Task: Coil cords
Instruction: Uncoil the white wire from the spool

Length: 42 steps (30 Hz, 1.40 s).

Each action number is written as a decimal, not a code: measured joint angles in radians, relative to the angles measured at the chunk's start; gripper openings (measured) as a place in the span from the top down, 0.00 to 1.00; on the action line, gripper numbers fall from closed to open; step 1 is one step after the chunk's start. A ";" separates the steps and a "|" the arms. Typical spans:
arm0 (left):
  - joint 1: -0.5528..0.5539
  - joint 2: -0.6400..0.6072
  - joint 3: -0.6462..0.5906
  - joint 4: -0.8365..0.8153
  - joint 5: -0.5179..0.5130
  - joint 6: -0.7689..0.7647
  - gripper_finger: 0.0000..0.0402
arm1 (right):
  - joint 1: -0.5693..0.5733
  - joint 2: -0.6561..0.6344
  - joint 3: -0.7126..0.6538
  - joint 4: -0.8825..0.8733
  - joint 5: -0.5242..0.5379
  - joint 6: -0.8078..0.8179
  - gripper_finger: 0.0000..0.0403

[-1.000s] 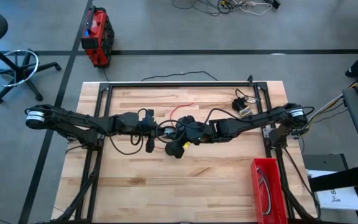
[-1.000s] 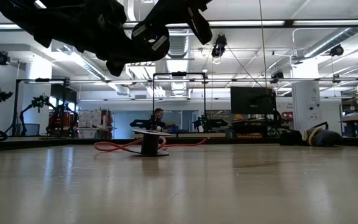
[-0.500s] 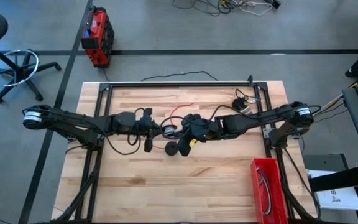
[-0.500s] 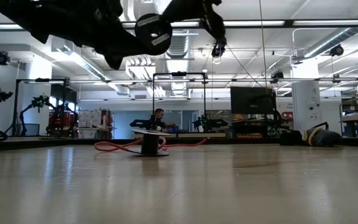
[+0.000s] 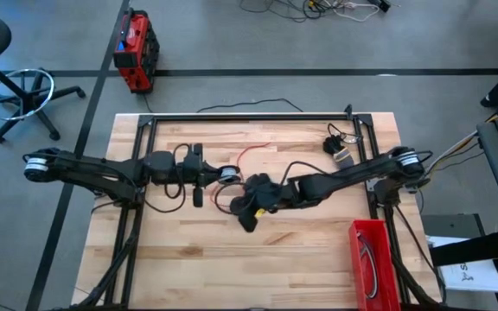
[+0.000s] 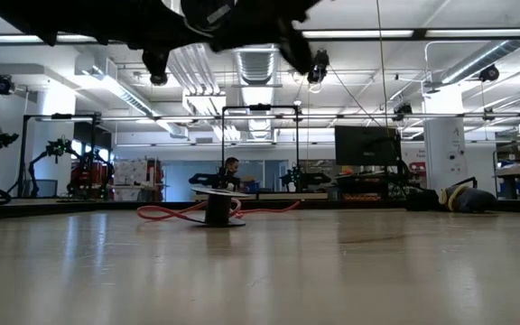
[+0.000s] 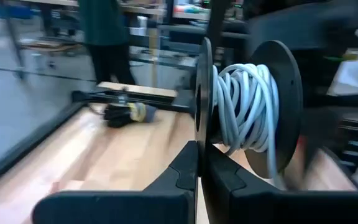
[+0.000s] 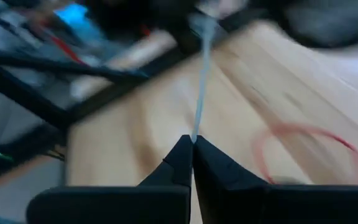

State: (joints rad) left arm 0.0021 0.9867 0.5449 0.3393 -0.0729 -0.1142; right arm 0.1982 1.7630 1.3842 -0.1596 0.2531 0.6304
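Observation:
My left gripper (image 7: 199, 163) is shut on a small black spool (image 7: 241, 112), around which the white cord (image 7: 244, 106) is wound in several turns. In the high view the spool (image 5: 226, 175) hangs over the table's middle. Just to its near right, my right gripper (image 8: 193, 144) is shut on the white cord's free stretch (image 8: 201, 74); in the high view this gripper (image 5: 244, 209) is over the table's middle too. The red cord (image 8: 309, 140) lies loose on the table; part of it (image 5: 247, 154) shows beyond the arms. My left gripper pinches the rim of one of the spool's black end discs (image 7: 204, 134) between its two fingers, coming level from the table's left. The spool is lifted clear of the table, its axis about level. My right gripper pinches the white cord (image 8: 195, 134) between its fingertips as a single strand. From the fingers the cord runs straight and taut away toward the spool.
A black coiled cord with a plug (image 5: 336, 143) lies at the far right of the table. A red bin (image 5: 372, 257) stands at the near right corner. In the low view a dark spool (image 6: 217, 209) stands on the table with the red cord (image 6: 165, 213) beside it.
My left gripper has drawn a little toward the table's left edge with the spool. My right gripper has shifted a little toward the near edge beside the spool, keeping hold of the white cord.

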 joint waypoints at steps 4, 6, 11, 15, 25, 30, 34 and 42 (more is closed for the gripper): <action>0.000 0.011 0.000 -0.017 -0.056 0.000 1.00 | -0.001 0.048 0.000 0.264 -0.076 -0.063 1.00; 0.000 0.020 -0.001 -0.023 -0.060 0.003 1.00 | -0.001 0.053 0.000 0.380 -0.102 -0.104 1.00; 0.000 0.019 -0.002 -0.070 -0.060 0.033 1.00 | -0.003 0.002 0.000 0.463 -0.104 -0.207 1.00; 0.001 0.007 -0.002 -0.078 -0.060 0.052 1.00 | -0.007 -0.099 0.001 0.357 -0.093 -0.272 1.00; 0.001 0.004 -0.003 -0.104 -0.060 0.076 1.00 | 0.018 -0.259 0.000 -0.331 0.132 -0.157 1.00; 0.001 0.002 -0.003 -0.104 -0.060 0.080 1.00 | 0.065 -0.195 -0.055 -0.400 0.141 -0.008 1.00; 0.001 0.002 -0.003 -0.111 -0.060 0.080 1.00 | 0.105 -0.075 -0.074 -0.165 0.106 -0.026 1.00; 0.001 0.006 -0.003 -0.119 -0.059 0.080 1.00 | 0.126 0.055 0.138 0.232 -0.095 -0.355 1.00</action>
State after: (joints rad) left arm 0.0032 0.9924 0.5419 0.2204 -0.1319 -0.0341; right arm 0.3240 1.8183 1.5221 0.0724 0.1576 0.2758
